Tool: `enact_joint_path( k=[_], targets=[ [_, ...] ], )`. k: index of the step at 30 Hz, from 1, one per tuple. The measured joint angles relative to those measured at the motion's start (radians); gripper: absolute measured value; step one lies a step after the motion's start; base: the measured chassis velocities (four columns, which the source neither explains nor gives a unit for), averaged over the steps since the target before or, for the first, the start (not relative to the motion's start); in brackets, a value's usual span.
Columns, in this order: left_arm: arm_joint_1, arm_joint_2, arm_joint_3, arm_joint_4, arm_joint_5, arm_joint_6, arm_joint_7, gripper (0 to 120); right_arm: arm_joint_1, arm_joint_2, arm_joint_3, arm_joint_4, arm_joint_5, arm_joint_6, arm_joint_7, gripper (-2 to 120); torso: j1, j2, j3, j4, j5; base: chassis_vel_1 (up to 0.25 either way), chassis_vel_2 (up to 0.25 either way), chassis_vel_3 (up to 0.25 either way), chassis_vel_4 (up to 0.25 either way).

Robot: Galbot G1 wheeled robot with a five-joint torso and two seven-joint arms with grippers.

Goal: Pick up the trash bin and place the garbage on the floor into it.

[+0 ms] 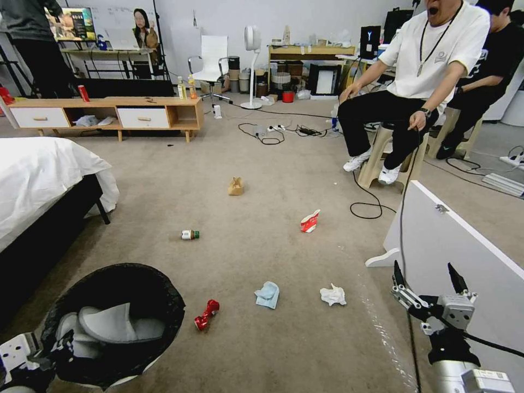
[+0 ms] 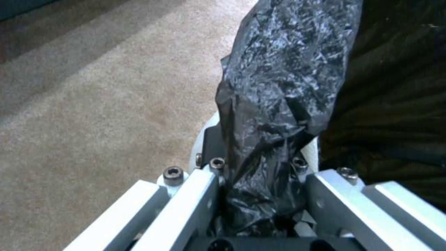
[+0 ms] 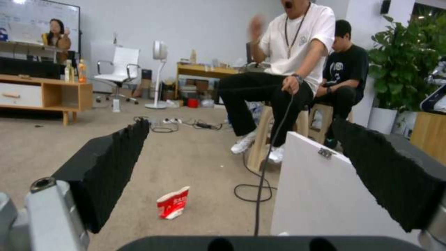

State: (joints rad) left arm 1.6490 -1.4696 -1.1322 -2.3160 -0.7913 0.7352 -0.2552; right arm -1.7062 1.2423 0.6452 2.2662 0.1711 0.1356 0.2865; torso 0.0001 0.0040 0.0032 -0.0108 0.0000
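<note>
silver end effector (image 1: 428, 284), black ridged pads (image 3: 114, 167)

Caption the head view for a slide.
Left gripper holds the trash bin by its rim; right gripper hangs open; garbage lies scattered on the floor.

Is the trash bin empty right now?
No. The trash bin, gripped by the left gripper, already holds grey slippers.
</note>
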Motion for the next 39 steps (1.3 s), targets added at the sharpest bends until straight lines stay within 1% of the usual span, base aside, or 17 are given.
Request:
enact_joint_path(
  k=[12, 36, 39],
  targets=[
    [-0.003, -0.003, 0.000, 0.004, 0.001, 0.000, 0.003, 7, 0.000, 0.000, 0.000, 0.000, 0.000, 0.000, 0.000, 100, 0.000, 0.000, 0.000, 0.0000, 0.0000, 0.014, 0.012, 0.011, 0.018],
    [-0.001, -0.018, 0.008, 0.008, 0.025, 0.000, 0.012, 7, 0.000, 0.000, 0.000, 0.000, 0.000, 0.000, 0.000, 100, 0.000, 0.000, 0.000, 0.0004, 0.0000, 0.055, 0.055, 0.058, 0.052],
    [0.000, -0.020, 0.008, 0.007, 0.027, 0.000, 0.015, 7, 0.000, 0.000, 0.000, 0.000, 0.000, 0.000, 0.000, 100, 0.000, 0.000, 0.000, -0.0003, 0.0000, 0.000, 0.000, 0.000, 0.000]
  ],
)
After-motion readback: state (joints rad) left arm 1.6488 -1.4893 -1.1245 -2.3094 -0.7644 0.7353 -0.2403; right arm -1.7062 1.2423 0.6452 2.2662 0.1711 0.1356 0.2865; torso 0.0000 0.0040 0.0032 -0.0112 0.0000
